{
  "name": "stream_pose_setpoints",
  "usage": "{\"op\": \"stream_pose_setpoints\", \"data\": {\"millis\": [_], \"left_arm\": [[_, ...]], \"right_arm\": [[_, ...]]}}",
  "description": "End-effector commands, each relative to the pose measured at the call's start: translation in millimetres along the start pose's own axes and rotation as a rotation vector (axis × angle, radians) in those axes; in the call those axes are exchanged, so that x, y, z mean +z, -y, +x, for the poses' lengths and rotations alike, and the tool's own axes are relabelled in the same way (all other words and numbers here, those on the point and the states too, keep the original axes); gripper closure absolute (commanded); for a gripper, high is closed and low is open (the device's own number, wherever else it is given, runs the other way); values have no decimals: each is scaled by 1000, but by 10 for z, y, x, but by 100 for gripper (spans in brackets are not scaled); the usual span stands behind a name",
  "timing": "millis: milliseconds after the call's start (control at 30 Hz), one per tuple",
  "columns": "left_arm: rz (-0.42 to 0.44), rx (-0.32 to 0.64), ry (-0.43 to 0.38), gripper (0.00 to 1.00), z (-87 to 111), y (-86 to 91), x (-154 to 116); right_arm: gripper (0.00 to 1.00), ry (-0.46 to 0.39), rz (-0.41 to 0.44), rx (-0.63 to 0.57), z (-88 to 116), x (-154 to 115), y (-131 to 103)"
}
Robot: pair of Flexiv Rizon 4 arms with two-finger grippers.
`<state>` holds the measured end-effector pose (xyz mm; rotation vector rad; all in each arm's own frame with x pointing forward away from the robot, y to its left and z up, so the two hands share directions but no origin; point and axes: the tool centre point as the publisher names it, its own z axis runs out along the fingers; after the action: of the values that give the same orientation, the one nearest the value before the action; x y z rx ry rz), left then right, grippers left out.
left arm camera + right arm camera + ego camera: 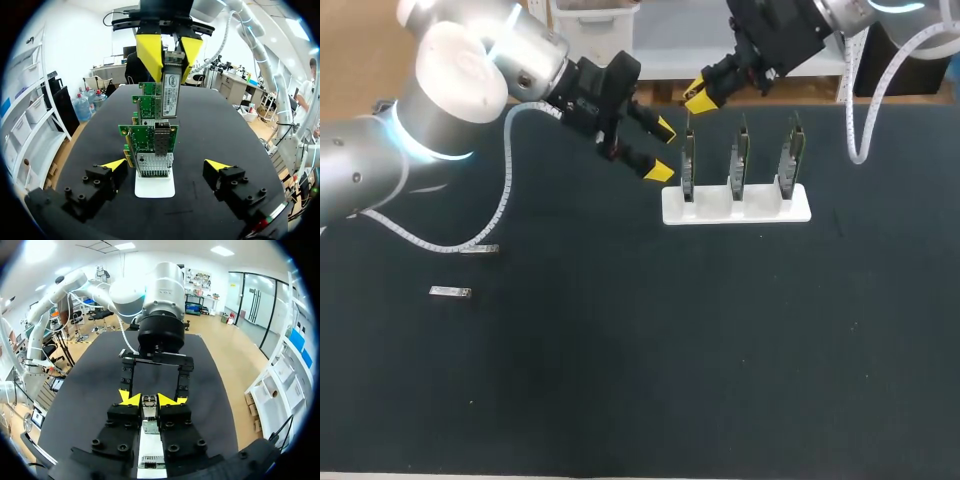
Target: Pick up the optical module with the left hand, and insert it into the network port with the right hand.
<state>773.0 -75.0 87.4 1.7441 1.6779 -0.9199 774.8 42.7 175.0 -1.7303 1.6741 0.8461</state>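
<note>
My right gripper (700, 97) hangs over the leftmost network card (688, 165) on the white stand (760, 208), shut on a silver optical module (170, 87). The module points down at the cards, just above them. In the right wrist view it sits between the yellow tips of the right gripper (149, 400). My left gripper (662, 150) stands open and holds nothing, just left of the stand and facing the row of cards. Seen from the left wrist, the left gripper (165, 165) has its tips on either side of the nearest card (150, 142).
The stand holds three upright green cards, with the middle card (740, 160) and the right card (790, 155) beyond the first. Two more modules (480, 249) (450, 292) lie on the black table at the left. A white cable (860, 130) hangs at the right.
</note>
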Motion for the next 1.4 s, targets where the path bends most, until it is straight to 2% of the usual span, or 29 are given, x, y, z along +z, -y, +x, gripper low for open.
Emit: {"op": "stream_pose_setpoints", "data": {"millis": [33,1400], "left_arm": [[5,-1,-3,0,-4,-24,0],[5,-1,-3,0,-4,-24,0]], "right_arm": [[100,2,-5,3,31,4,40],[100,-19,29,76,152,136,51]]}}
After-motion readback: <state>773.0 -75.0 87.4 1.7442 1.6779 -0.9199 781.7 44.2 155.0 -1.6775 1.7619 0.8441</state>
